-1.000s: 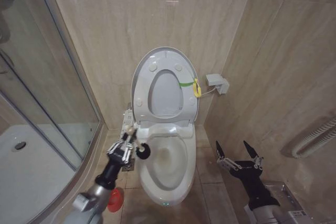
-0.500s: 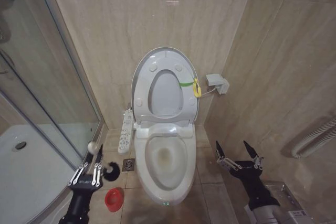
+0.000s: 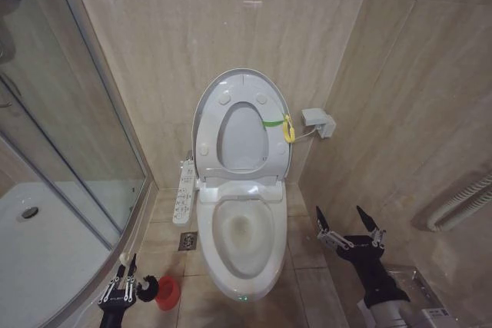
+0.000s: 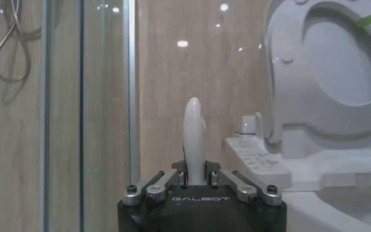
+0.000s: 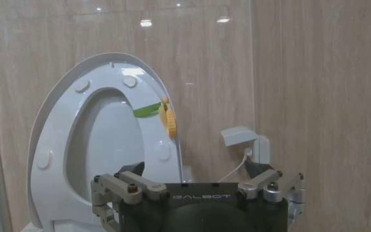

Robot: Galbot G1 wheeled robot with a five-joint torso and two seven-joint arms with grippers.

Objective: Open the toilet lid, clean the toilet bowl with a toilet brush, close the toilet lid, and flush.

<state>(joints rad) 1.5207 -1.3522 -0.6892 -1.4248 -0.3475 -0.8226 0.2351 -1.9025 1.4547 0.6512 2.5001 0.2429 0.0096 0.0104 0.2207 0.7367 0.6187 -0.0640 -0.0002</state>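
Even, warm indoor light fills the room, coming from above: small bright ceiling-lamp reflections dot the glossy beige wall tiles [image 3: 231, 28] above the toilet lid [image 3: 242, 124], and repeat on the wall in both wrist views. The lid's white plastic shines softly without harsh glare. Shadows are faint; a soft one lies on the floor beside the toilet bowl [image 3: 244, 240]. The shower glass [image 4: 89, 96] left of the bowl carries pale streaky reflections. In the head view, lines far from the lid bow outward. The left wrist view looks hazy, with the brush handle [image 4: 194, 140] blurred.
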